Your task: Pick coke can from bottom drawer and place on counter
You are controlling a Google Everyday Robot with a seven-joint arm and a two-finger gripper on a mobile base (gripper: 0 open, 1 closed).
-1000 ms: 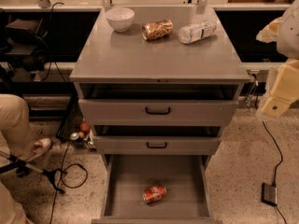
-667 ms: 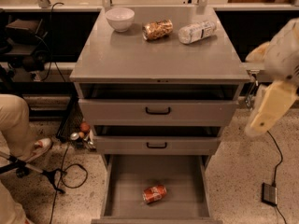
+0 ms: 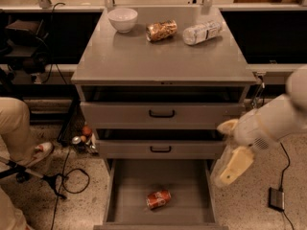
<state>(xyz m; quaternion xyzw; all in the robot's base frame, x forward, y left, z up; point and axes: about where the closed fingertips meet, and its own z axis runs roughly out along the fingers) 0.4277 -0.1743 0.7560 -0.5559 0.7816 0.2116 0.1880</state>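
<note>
A grey metal cabinet seen from above and in front, with all three drawers pulled out in steps. The coke can [image 3: 159,199] lies on its side on the flat floor of the bottom drawer [image 3: 125,186], below the middle of the front edge of the counter [image 3: 158,61] and well forward of it. The robot's cream-coloured gripper [image 3: 233,166] hangs outside the cabinet, below the counter's front right corner and beside the bottom drawer's right wall, well apart from the can and holding nothing. It is spread open.

Risks, as a judgement: the can is a smooth cylinder on bare sheet metal, so a glancing touch could send it rolling toward a drawer wall. Reaching in from the right, the gripper could clip that wall or the drawer front above. Its thin shell would dent under a hard squeeze.

On the matte counter, a glossy white bowl [image 3: 122,19] sits near the back left corner, a tan and brown drink can on its side by the middle of the back edge, and a clear ribbed bottle [image 3: 202,32] lies toward the back right corner
</note>
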